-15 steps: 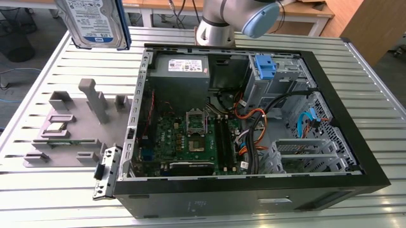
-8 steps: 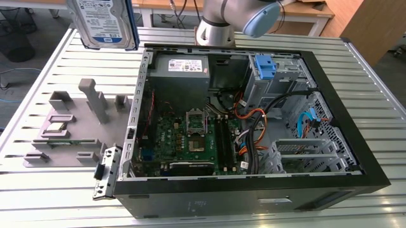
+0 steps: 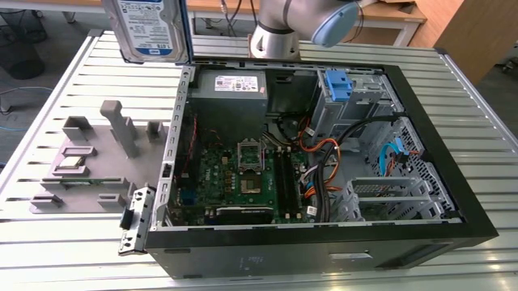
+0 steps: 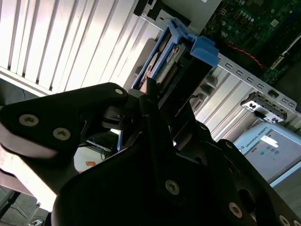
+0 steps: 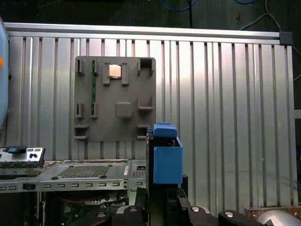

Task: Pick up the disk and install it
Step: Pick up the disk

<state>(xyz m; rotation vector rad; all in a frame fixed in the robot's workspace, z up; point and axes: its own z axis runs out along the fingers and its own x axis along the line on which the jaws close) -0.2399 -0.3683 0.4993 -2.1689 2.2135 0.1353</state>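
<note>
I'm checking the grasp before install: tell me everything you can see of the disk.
The disk is a flat silver metal drive with a blue-and-white label, framed by a blue plastic caddy. It hangs upright in the air near the open computer case's far corner at the exterior view's left. In the second wrist view the claw is clamped on one end; nothing else touches it.

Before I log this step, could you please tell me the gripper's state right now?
Gripper: jaws closed on the disk, holding it in the air.
</note>
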